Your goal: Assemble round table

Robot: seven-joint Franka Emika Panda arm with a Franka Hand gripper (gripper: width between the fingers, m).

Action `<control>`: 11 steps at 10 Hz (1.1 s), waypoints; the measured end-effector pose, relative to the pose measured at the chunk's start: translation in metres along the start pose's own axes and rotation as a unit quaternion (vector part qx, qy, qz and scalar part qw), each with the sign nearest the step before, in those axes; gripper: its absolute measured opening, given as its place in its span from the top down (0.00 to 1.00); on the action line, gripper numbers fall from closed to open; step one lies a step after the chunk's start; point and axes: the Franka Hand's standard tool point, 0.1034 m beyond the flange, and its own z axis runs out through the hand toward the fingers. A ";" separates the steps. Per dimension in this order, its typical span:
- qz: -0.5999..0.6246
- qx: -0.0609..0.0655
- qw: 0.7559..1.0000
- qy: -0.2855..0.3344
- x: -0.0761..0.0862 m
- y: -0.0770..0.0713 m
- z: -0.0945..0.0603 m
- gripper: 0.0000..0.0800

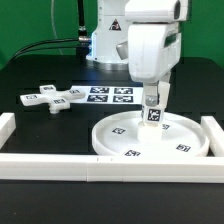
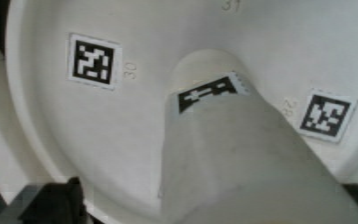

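The large round disc (image 1: 178, 136) lies flat on the table at the exterior view's right, with tags on its surface. My gripper (image 1: 153, 99) is open around the short cylinder leg (image 1: 153, 113), which stands upright over the disc's middle, its lower end on the surface. In the wrist view the leg (image 2: 220, 150) fills the middle, with a tag near its far end, and the disc (image 2: 158, 40) lies behind it. The cross-shaped base (image 1: 55, 97) lies loose on the black table at the exterior view's left.
The marker board (image 1: 110, 95) lies between the base and the arm. Long white border bars run along the front (image 1: 60, 165), the exterior view's left (image 1: 5, 125) and right (image 1: 212, 130). The arm's white base (image 1: 105, 40) stands behind.
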 end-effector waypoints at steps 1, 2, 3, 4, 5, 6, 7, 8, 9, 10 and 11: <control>-0.034 0.000 0.999 -0.001 -0.002 0.001 0.000 0.19; -0.057 -0.001 0.998 -0.003 -0.004 0.001 0.000 0.19; -0.056 0.000 0.998 -0.004 -0.005 0.001 0.000 0.22; -0.054 0.001 0.999 -0.004 -0.006 0.001 0.001 0.22; -0.053 0.004 0.999 -0.005 -0.007 0.000 0.002 0.44; -0.053 0.007 0.999 -0.006 -0.007 -0.002 0.002 0.48; -0.053 0.007 0.999 -0.006 -0.007 -0.002 0.002 0.48; -0.053 0.007 0.999 -0.006 -0.007 -0.002 0.002 0.48; -0.052 0.007 0.999 -0.006 -0.007 -0.002 0.002 0.48; -0.047 0.007 0.999 -0.006 -0.007 -0.002 0.002 0.48; 0.001 0.008 1.000 -0.004 -0.007 -0.003 0.003 0.48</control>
